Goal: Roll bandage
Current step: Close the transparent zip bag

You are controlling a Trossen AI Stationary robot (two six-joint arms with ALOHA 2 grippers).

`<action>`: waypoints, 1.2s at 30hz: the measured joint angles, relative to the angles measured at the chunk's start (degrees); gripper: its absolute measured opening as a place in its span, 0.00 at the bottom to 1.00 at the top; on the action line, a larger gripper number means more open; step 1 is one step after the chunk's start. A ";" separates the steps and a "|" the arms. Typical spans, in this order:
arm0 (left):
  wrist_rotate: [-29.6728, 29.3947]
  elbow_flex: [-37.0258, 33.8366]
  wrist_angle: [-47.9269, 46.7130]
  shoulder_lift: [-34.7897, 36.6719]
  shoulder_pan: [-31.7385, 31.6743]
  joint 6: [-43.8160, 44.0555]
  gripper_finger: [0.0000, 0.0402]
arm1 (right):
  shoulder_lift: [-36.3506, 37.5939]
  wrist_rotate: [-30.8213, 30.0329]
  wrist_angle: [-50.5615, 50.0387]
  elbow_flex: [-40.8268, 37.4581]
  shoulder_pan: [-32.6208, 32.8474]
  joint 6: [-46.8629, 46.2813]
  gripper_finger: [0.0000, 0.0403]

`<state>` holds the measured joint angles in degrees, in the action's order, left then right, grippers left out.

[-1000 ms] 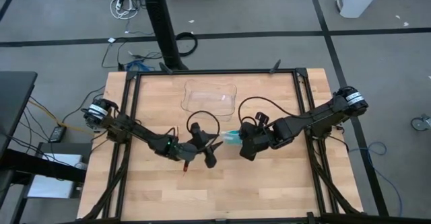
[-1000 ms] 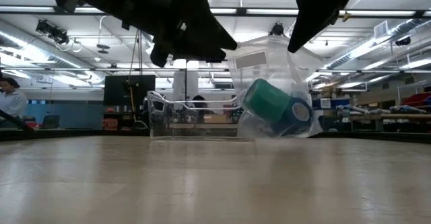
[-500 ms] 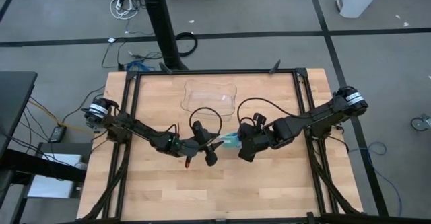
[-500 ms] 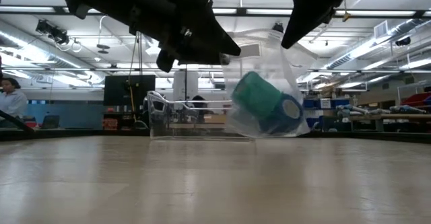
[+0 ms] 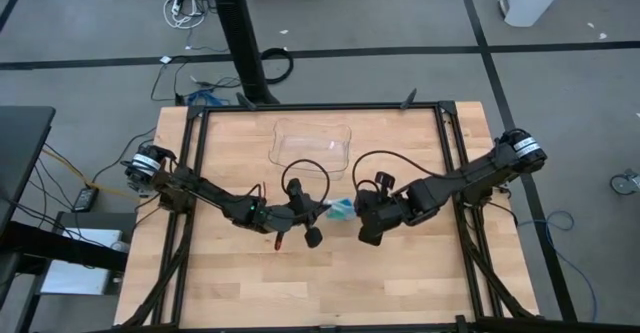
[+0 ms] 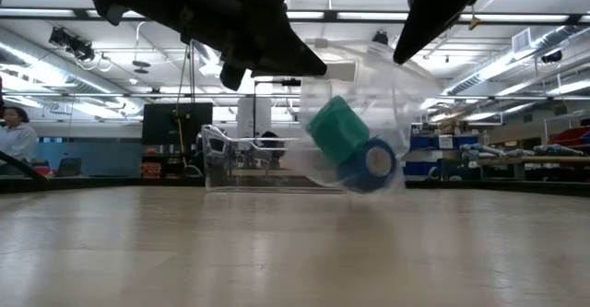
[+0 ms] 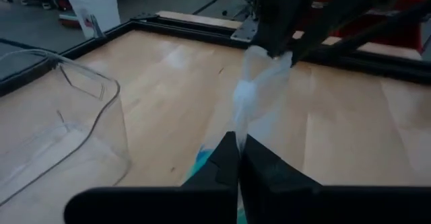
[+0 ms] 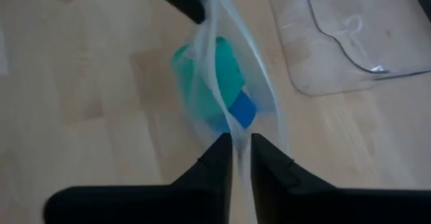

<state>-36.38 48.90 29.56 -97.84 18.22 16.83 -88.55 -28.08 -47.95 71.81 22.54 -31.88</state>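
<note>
We are holding clear bag (image 6: 355, 132) above desk (image 5: 400, 273), teal bandage (image 6: 334, 127) inside beside blue roll (image 6: 371, 164). Left gripper (image 7: 237, 158) pinching bag film, right gripper slightly open. Step: opening bag; next needs pulling bandage free.

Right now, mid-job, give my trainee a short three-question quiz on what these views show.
1. True or false: the bandage lies flat and unrolled on the table.
2. What encloses the bandage and the blue roll? A) the clear tray B) a clear plastic bag C) nothing
3. Fill in: the bag hangs between the left gripper and the ____ gripper.

Key:
1. False: it is a stubby teal roll held above the table.
2. B
3. right; only the left fingers pinch the bag's film.
</note>
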 joint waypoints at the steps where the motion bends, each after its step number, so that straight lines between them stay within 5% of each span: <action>1: 0.02 0.00 -0.20 0.00 0.00 -0.30 0.01 | 0.00 0.02 0.02 0.00 0.29 0.53 0.13; 10: 4.46 0.00 0.90 -0.02 0.02 -4.63 0.01 | 2.81 -4.61 8.80 -0.02 2.17 8.06 0.22; 16: 5.52 0.00 2.13 -0.02 0.04 -4.65 0.00 | -1.49 4.08 22.97 -0.02 -0.44 22.46 0.22; 36: 5.70 0.00 2.30 -0.02 1.03 -4.69 0.00 | -2.45 11.86 23.96 -0.87 -4.87 24.42 0.29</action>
<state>-30.68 48.90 31.85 -97.86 19.25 12.14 -91.01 -16.22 -23.99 70.94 17.67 -7.46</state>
